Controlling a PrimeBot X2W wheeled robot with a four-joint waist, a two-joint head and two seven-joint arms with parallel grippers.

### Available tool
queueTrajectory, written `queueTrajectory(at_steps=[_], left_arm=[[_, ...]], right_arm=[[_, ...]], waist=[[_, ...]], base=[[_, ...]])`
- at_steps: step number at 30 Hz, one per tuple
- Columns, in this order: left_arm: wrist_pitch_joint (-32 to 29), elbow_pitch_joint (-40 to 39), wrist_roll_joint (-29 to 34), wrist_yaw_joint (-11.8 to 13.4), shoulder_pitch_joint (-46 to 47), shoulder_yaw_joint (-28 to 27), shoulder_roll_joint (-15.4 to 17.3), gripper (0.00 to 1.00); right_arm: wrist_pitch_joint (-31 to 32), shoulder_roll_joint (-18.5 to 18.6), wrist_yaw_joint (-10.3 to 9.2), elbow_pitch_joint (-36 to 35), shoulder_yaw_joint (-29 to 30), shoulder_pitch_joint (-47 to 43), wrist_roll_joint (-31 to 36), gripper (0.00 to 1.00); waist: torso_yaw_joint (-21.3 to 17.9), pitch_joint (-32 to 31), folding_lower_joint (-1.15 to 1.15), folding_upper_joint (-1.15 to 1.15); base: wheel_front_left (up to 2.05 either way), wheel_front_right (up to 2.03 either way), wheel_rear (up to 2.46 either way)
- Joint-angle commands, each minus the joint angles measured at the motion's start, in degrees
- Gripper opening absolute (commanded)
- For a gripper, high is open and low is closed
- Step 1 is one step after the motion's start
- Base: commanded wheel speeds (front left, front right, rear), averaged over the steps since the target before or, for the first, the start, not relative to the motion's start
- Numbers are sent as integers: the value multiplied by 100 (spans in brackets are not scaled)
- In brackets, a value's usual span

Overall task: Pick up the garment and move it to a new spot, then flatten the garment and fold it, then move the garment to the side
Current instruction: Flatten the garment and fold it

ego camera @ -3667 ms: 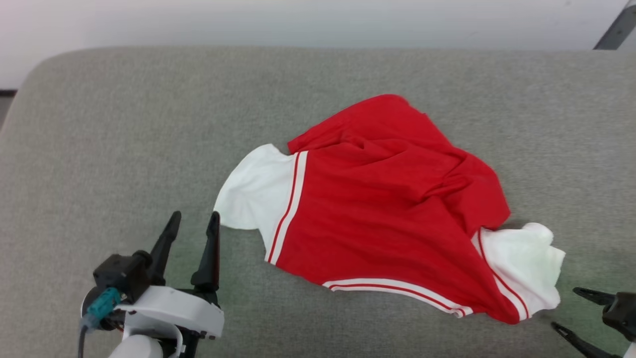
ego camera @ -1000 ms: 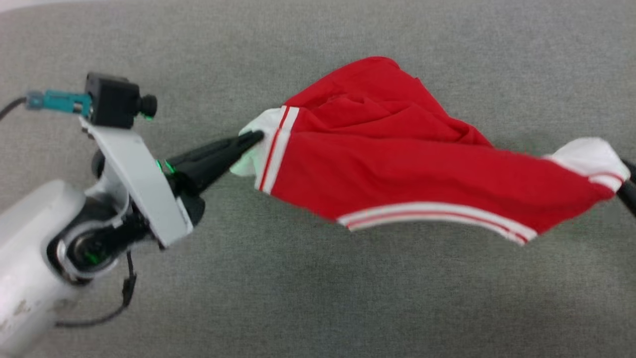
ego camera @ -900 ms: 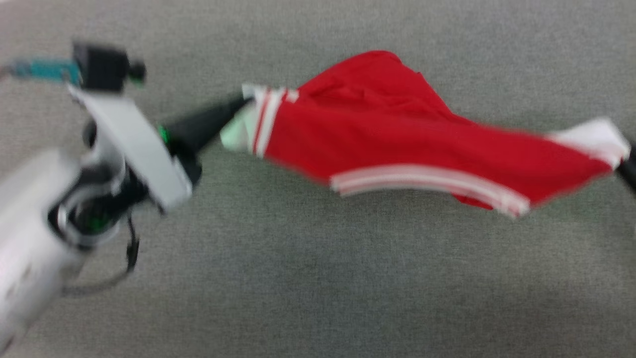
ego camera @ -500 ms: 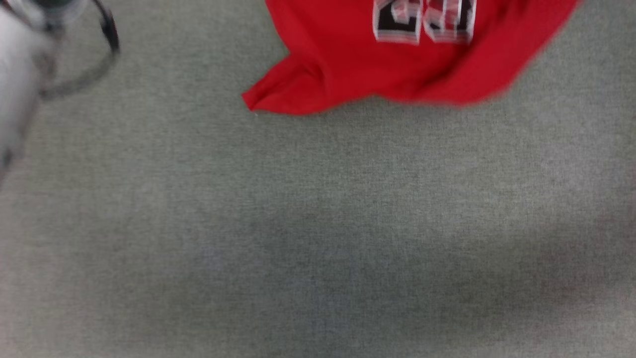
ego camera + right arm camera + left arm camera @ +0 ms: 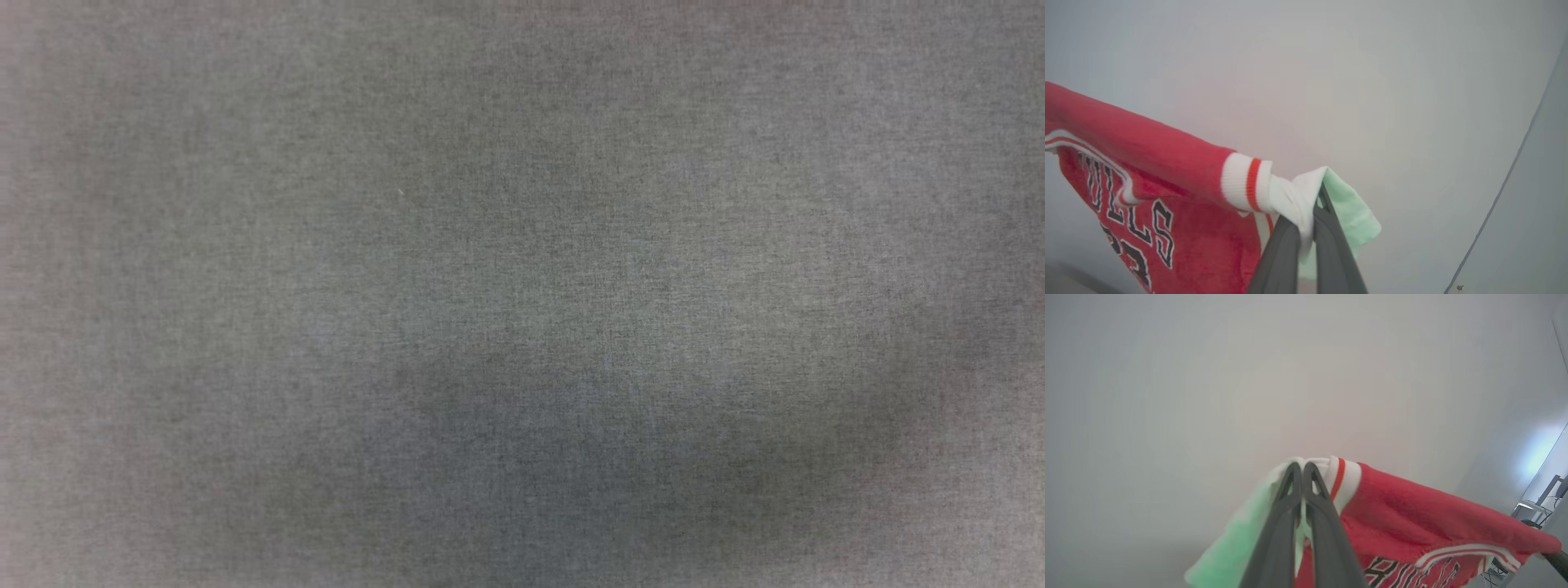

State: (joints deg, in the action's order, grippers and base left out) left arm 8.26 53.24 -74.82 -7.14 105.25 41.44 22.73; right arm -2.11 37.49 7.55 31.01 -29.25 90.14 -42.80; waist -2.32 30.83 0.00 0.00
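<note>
In the head view, the red T-shirt's lower edge and lettering hung at the top of the frame half a second ago. Now the frame gives bare grey upholstery [image 5: 245, 204], with a soft shadow [image 5: 620, 441] across its lower middle. I judge the shirt has been raised clear of the surface where it first lay crumpled. In the left wrist view, the left gripper [image 5: 1301, 468] rises from the bottom centre with its two dark fingers pressed together on a white sleeve [image 5: 1327, 467] just beside the red-and-white cuff stripe. The red T-shirt [image 5: 1412, 514] runs from there to the lower right. There the tip of the other arm's finger [image 5: 1556, 559] meets its far end, and the black lettering [image 5: 1400, 575] shows along the bottom edge against a pale wall [image 5: 1208, 375]. In the right wrist view, the right gripper [image 5: 1308, 216] at the bottom centre is likewise clamped, with the other white sleeve [image 5: 1290, 196] bunched between its fingers. The shirt hangs to the left, chest lettering [image 5: 1139, 228] in the lower left. The pick-up looks done, with the garment slung in the air between both arms. Carrying it to a new spot, flattening and folding are not yet done.
</note>
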Motion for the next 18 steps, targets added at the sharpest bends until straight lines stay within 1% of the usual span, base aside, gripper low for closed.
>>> queueTrajectory(at_steps=[1, 3, 6, 8, 9, 10, 11, 16, 18], left_arm=[[-4, 23, -89, -19, -446, 40, 92, 0], [-162, -322, -138, -28, -839, 217, 188, 0], [-383, -968, -371, -31, -1757, 417, 537, 0], [-391, -1392, -588, -23, -2431, 487, 804, 0], [-430, -1602, -596, -23, -2782, 591, 942, 0], [-430, -1602, -596, -23, -2782, 591, 942, 0], [-391, -1818, -544, -24, -3081, 689, 1106, 0], [-331, -2828, -376, -24, -4612, 1357, 1733, 0], [-354, -3198, -470, -24, -5129, 1553, 1921, 0]], right_arm=[[-90, 163, -12, -10, -175, -337, -139, 0], [-127, 312, -12, -178, -401, -631, -244, 0], [-146, 564, -12, -451, -659, -1278, -508, 0], [-137, 725, -12, -692, -847, -1811, -693, 0], [-114, 837, -12, -822, -940, -2093, -766, 0], [-114, 837, -12, -822, -940, -2093, -766, 0], [-104, 936, -12, -947, -1021, -2357, -819, 0], [-38, 1387, -12, -1550, -1216, -3888, -1230, 0], [8, 1481, -12, -1765, -1181, -4520, -1486, 0]], waist=[[42, -97, 0, 0], [48, -151, 0, 0], [27, -250, 0, 0], [17, -323, 0, 0], [20, -361, 0, 0], [20, -361, 0, 0], [15, -394, 0, 0], [68, -607, 0, 0], [69, -692, 0, 0]], base=[[0, 0, 0], [0, 0, 0], [0, 0, 0], [0, 0, 0], [0, 0, 0], [0, 0, 0], [0, 0, 0], [0, 0, 0], [0, 0, 0]])
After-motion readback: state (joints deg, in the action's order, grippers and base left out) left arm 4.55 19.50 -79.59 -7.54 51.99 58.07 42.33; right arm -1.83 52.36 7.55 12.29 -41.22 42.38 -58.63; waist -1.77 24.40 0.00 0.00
